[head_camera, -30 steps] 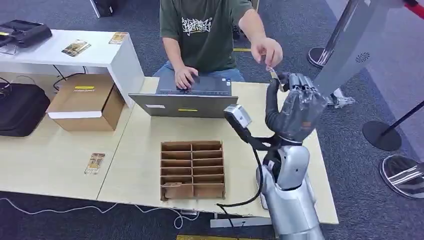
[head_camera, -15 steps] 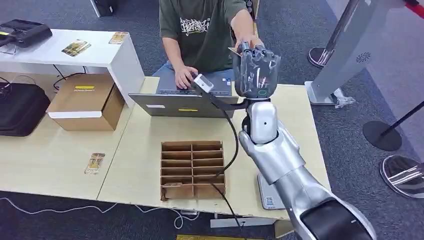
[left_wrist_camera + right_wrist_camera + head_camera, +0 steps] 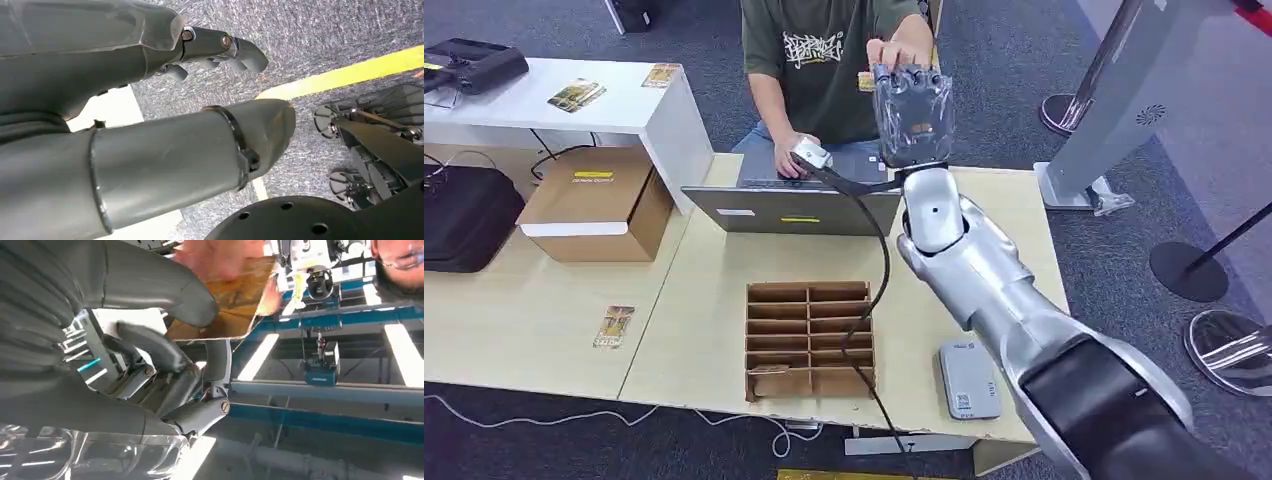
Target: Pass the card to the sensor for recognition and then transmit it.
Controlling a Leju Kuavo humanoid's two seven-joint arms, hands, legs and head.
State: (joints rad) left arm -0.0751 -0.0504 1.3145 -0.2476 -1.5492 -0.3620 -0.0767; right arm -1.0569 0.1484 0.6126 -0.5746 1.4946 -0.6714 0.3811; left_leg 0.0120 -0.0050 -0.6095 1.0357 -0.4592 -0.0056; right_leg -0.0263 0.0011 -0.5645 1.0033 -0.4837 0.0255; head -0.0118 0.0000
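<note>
The right hand (image 3: 912,115) is raised above the laptop (image 3: 790,208) and pinches the card (image 3: 231,302) between thumb and fingers (image 3: 150,347); a person's hand (image 3: 894,52) touches it. The left hand (image 3: 220,50) hangs with curled fingers, grasping nothing.

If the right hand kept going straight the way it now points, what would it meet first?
Most likely the person's hand, which is already at the card that the right hand holds up. Beyond it sits the person's torso, though depth is hard to judge.
</note>
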